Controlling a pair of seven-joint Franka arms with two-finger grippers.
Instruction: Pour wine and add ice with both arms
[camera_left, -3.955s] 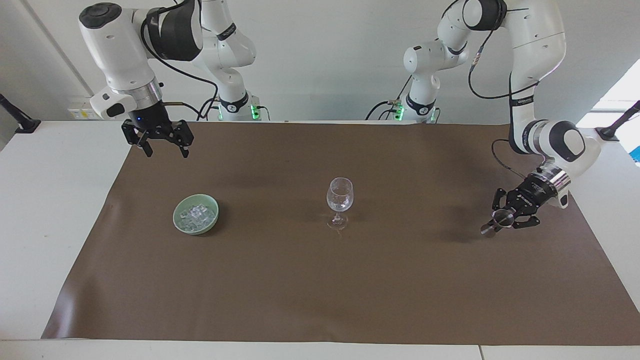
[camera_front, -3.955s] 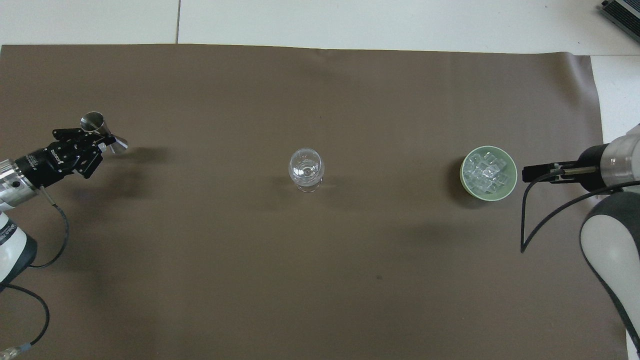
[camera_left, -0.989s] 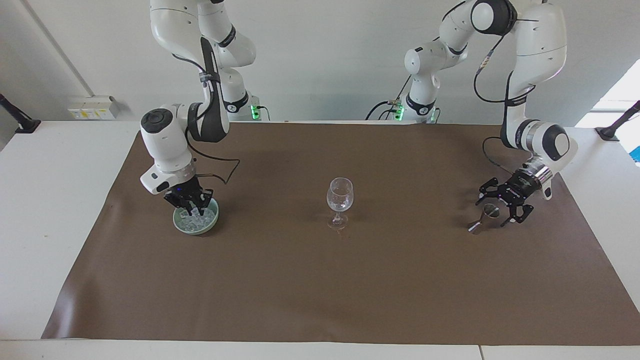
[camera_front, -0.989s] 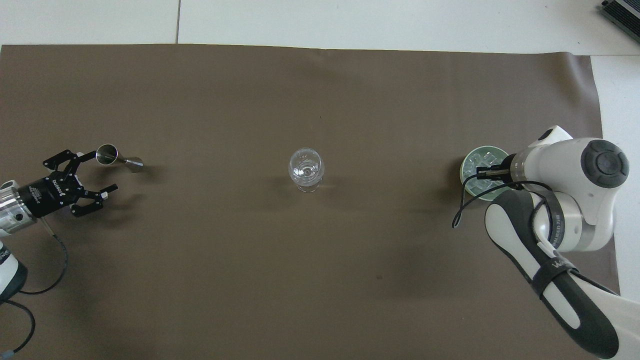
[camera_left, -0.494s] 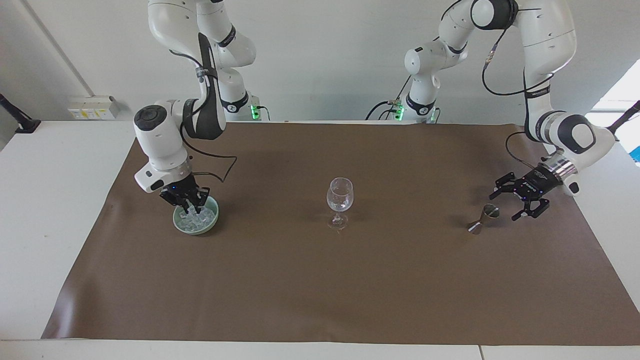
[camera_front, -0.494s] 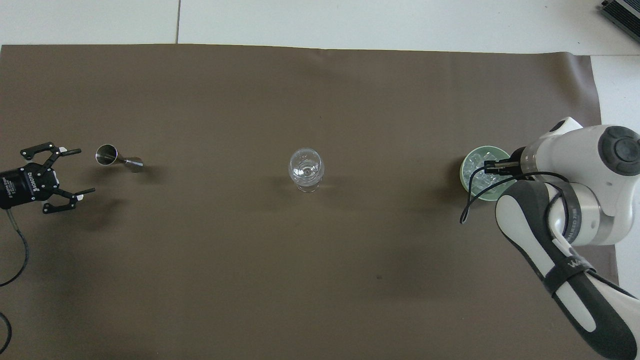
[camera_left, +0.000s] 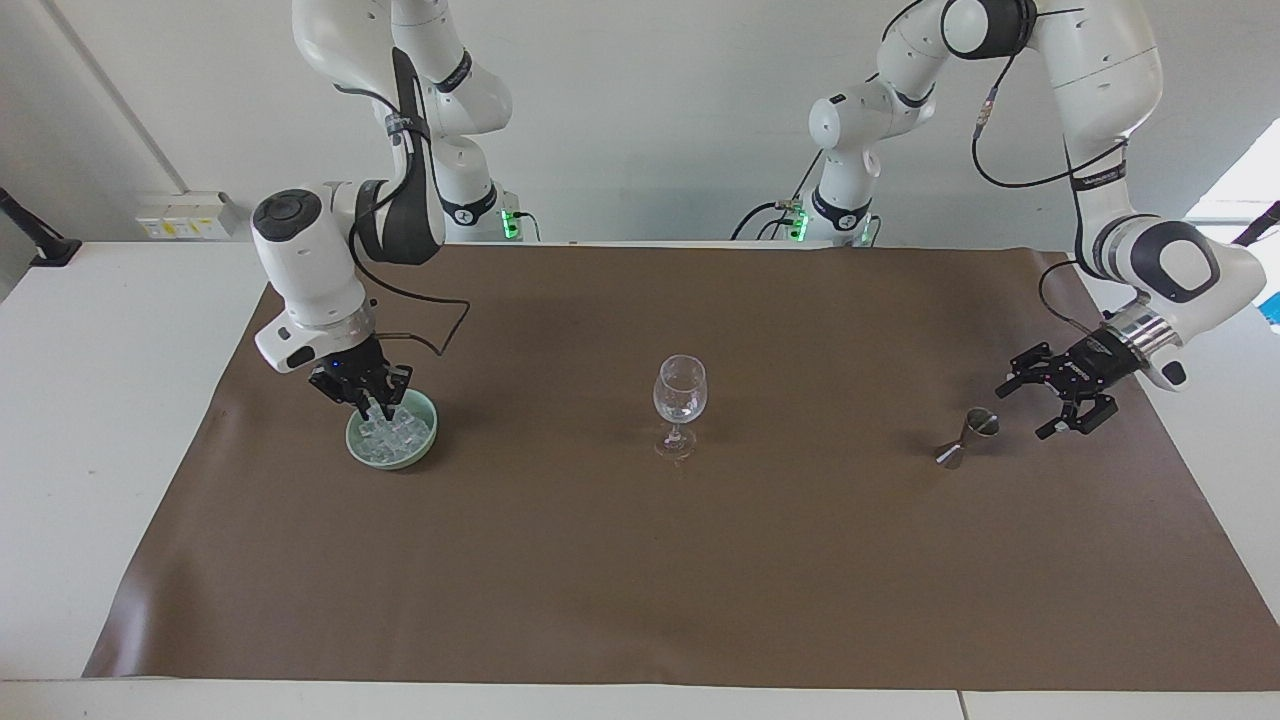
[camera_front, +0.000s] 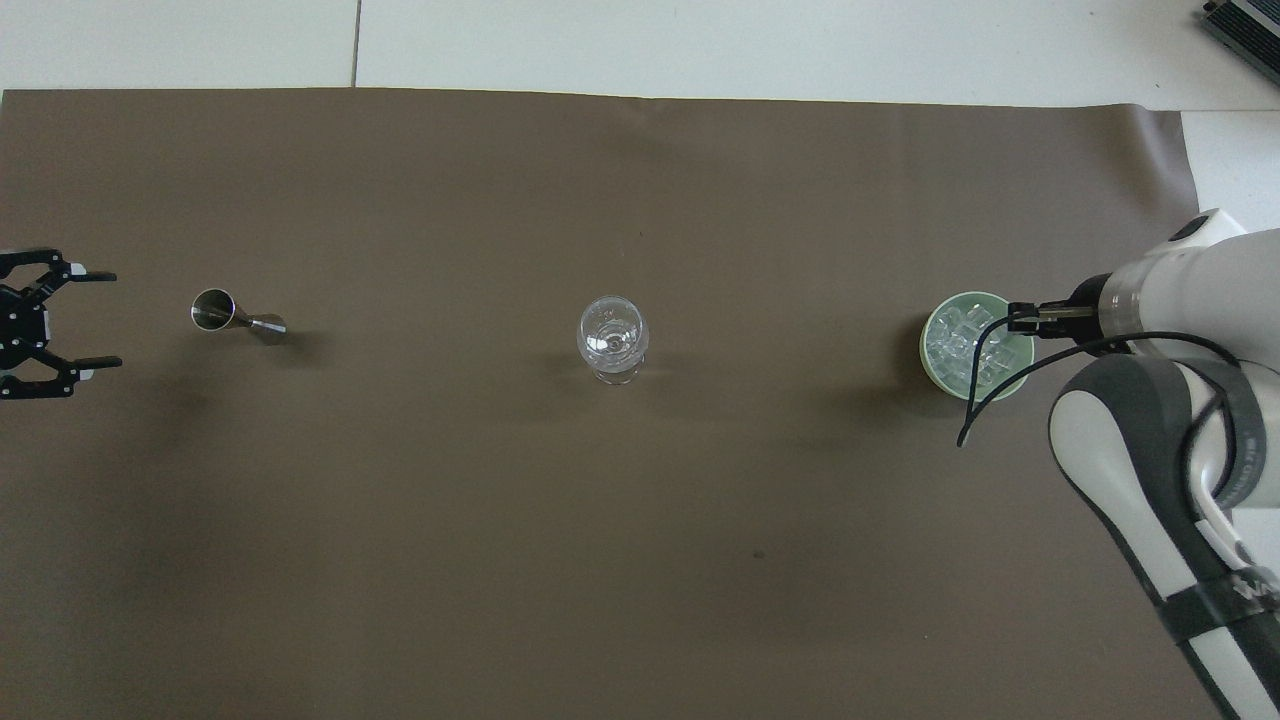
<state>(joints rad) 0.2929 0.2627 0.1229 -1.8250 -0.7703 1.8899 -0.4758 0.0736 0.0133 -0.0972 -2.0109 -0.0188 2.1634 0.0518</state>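
Right pincer (camera_left: 375, 405), clenched on an ice cube, sits over the bowl (camera_left: 392, 452); glass (camera_left: 679, 392) lies at 3 o'clock facing.

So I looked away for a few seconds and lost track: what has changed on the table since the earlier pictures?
The left gripper set the steel jigger down on the mat, opened and drew back toward its own end of the table. The right gripper came down from above the table's edge into the green bowl and shut on an ice cube. The wine glass and bowl stayed put.
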